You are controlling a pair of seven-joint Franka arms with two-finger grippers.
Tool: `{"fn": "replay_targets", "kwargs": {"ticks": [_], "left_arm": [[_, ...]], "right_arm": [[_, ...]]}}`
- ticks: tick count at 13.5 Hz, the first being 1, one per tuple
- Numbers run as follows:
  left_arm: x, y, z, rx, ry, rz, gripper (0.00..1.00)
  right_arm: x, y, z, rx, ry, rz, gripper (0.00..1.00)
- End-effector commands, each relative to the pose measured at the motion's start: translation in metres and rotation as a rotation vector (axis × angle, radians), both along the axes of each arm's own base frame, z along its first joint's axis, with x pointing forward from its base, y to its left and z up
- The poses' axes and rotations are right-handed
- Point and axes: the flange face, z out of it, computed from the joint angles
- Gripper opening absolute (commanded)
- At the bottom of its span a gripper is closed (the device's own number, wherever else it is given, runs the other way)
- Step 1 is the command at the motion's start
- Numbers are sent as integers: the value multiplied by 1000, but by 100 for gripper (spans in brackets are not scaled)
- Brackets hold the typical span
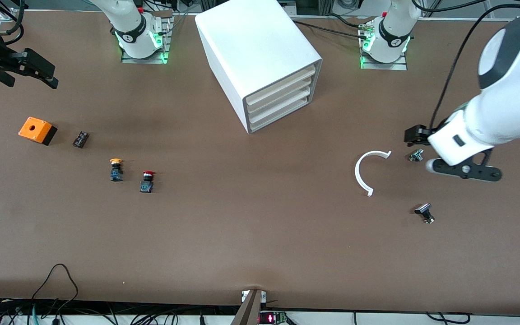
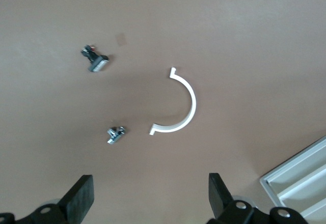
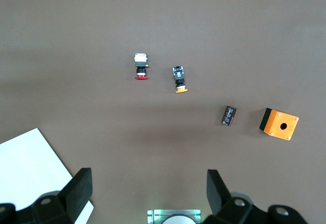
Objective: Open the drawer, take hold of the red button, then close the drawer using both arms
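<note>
Both claws up, spread wide, holding nothing; all three drawers shut.

Left claw [image 2: 147, 203] is over the surface by the white arc [image 1: 368, 171]; right claw [image 3: 147, 198] is over the surface by the orange box. Bottom drawer [image 1: 280, 115]: light, stiff, flat front, no visible handle, so probably hook its edge. Red button [image 1: 147, 180]: on the surface beside one yellow button [image 1: 116, 169], small, rigid, likely slippery cap; pinch the body. Also one orange box [image 1: 37, 130], one cabinet [image 1: 255, 58], three small parts.

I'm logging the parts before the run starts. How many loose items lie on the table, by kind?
Push buttons: 2 (red-capped button, yellow-capped button)
Orange box: 1
Small black component: 1
White curved piece: 1
Small metal parts: 2 ()
Total: 7
</note>
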Motion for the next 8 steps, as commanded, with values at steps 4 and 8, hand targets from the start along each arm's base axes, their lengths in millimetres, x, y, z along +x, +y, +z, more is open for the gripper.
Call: {"fn": "replay_targets", "kwargs": {"ticks": [4,8], "left_arm": [[-71,32,32,4,-174,10,99],[-89,44,23,6,-209,22,99]], "right_arm": [[-4,-2,1,-8,-5,-72,99],[-2,-2,-1,-8,-5,-72,99]]}}
